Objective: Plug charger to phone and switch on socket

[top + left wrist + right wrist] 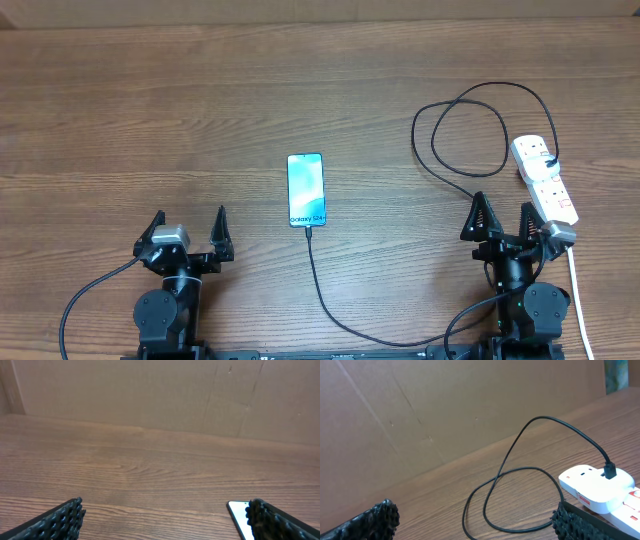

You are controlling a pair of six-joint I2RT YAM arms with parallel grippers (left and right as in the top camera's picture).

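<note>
The phone (pixel 306 189) lies flat mid-table with its light blue screen up; its corner shows in the left wrist view (pixel 239 512). The black charger cable (pixel 325 295) runs from the phone's near end, its tip touching the port, down to the front edge. It loops at the right (pixel 458 130) and is plugged into the far end of the white socket strip (pixel 545 180), which also shows in the right wrist view (pixel 597 487). My left gripper (pixel 187 232) is open and empty, left of the phone. My right gripper (pixel 505 220) is open and empty, beside the strip's near end.
The strip's white cord (pixel 578 300) runs down the right side past my right arm. A brown cardboard wall (pixel 150 395) stands along the far edge of the wooden table (pixel 150 120).
</note>
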